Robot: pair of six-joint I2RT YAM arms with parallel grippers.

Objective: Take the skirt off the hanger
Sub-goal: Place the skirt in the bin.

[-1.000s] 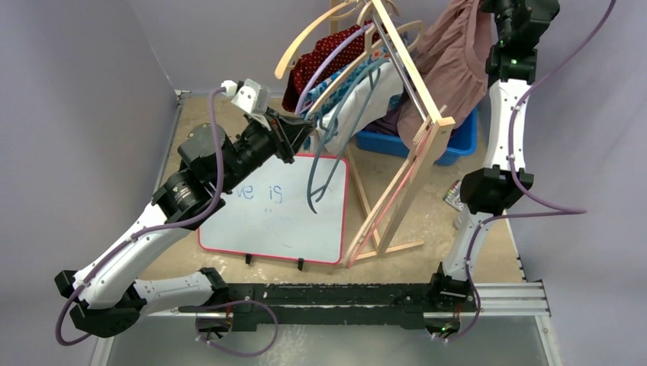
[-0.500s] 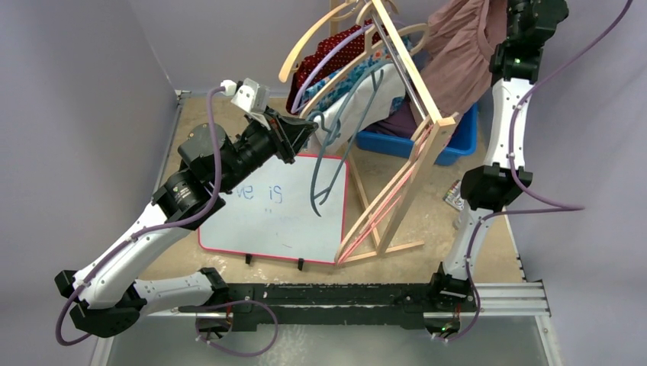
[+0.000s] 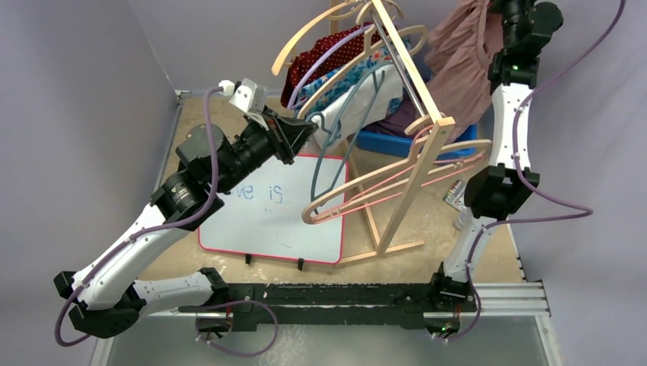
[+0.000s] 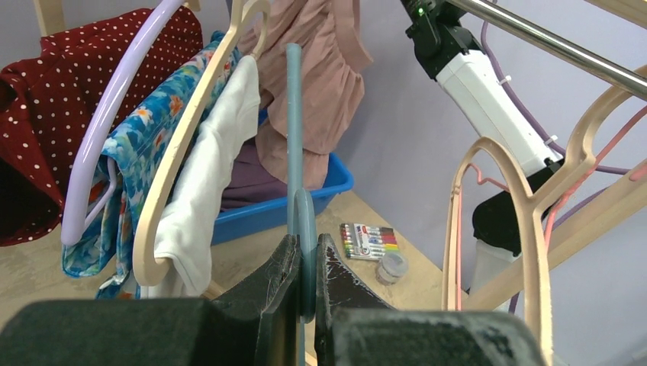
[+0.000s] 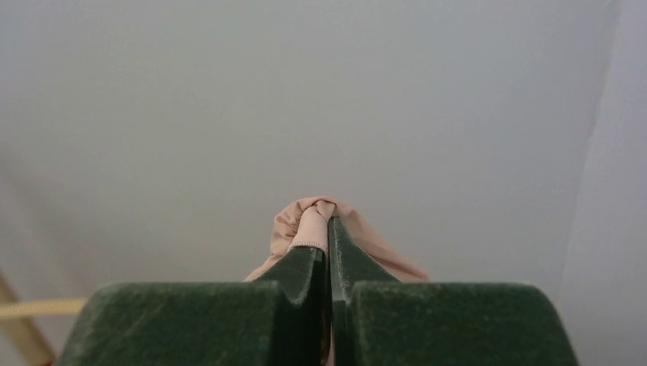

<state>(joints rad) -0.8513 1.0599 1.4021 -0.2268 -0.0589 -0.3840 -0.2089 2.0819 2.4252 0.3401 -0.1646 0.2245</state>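
Skirt (image 3: 460, 61) up high, far right: bunched edge pinched tight in my right gripper (image 5: 329, 229), rest hanging above blue bin (image 3: 385, 142). My left gripper (image 4: 305, 245) clamped on bare blue-grey hanger (image 4: 294, 114), beside wooden rack (image 3: 416, 91).
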